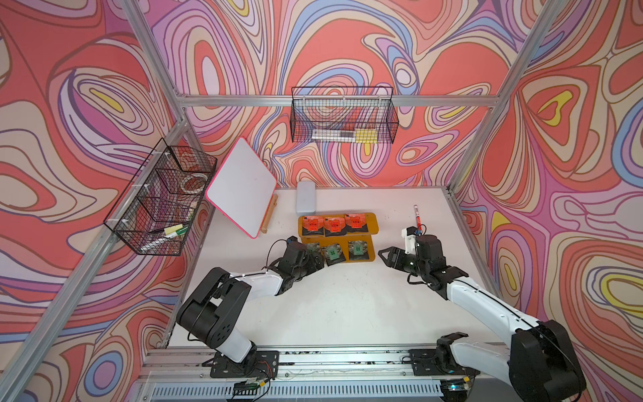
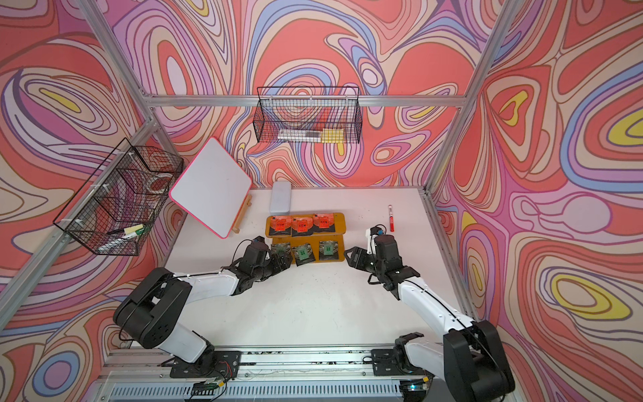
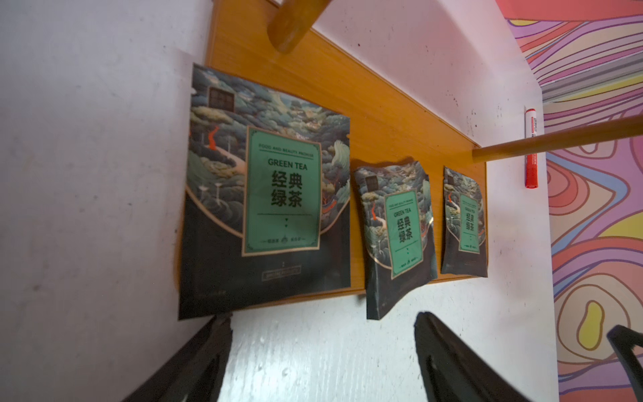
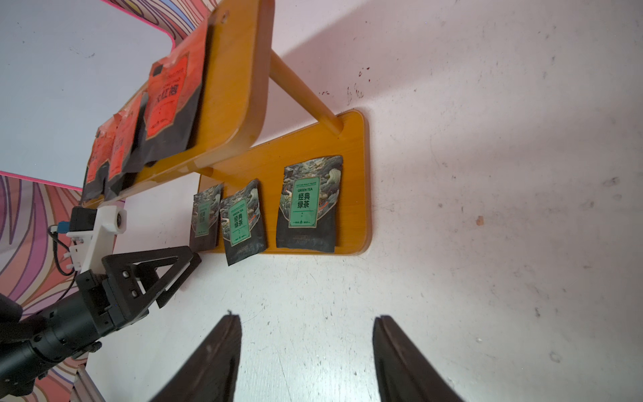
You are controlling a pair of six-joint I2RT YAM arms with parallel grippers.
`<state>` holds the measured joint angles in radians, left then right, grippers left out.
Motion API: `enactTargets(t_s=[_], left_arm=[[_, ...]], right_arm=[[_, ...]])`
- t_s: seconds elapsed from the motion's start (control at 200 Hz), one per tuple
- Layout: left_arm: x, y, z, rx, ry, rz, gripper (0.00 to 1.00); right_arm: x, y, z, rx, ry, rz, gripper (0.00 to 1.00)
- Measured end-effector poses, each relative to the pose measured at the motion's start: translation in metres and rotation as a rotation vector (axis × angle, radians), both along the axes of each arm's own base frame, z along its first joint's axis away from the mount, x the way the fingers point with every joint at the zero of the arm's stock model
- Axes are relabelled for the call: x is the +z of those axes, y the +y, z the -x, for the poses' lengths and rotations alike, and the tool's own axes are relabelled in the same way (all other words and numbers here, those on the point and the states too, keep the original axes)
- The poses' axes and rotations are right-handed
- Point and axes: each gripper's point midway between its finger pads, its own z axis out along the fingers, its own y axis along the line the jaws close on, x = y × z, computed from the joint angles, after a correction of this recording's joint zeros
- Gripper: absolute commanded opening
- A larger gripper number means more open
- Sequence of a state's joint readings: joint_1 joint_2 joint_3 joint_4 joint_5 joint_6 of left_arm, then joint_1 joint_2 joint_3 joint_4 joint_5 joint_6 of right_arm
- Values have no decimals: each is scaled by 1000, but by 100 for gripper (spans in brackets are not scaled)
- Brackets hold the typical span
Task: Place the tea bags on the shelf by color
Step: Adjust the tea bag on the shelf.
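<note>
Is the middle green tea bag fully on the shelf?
No: the middle green-labelled dark sachet overhangs the front edge of the mustard-yellow wooden shelf.

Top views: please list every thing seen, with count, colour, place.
shelf: 1, mustard-yellow, two tiers, table centre
orange-red tea bags: 3, upper tier
green tea bags: 3, lower tier
marker pen: 1, red, table, right of shelf
board: 1, white, pink edge, leaning, back left
box: 1, pale grey, behind shelf
wire baskets: 2, black, frame, left and back
table: 1, white
left end effector: 1, black, open, empty, by leftmost green bag
right end effector: 1, black, open, empty, near shelf's right end
</note>
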<state>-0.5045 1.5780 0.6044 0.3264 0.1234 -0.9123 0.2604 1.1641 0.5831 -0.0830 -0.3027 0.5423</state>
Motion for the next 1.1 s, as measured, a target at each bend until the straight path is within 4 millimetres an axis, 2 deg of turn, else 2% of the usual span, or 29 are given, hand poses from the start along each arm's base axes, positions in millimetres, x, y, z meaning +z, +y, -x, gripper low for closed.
enactTargets(t_s=[0.371, 0.656, 0.841, 1.102], left_arm=[[1, -8, 7, -41, 13, 29, 85], [11, -44, 28, -147, 0, 55, 85], [17, -71, 25, -182, -12, 85, 84], [3, -96, 25, -200, 11, 105, 84]], right_arm=[[2, 0, 0, 0, -6, -1, 62], [2, 0, 0, -1, -6, -2, 62], [6, 0, 0, -1, -19, -5, 62], [12, -1, 0, -6, -36, -4, 62]])
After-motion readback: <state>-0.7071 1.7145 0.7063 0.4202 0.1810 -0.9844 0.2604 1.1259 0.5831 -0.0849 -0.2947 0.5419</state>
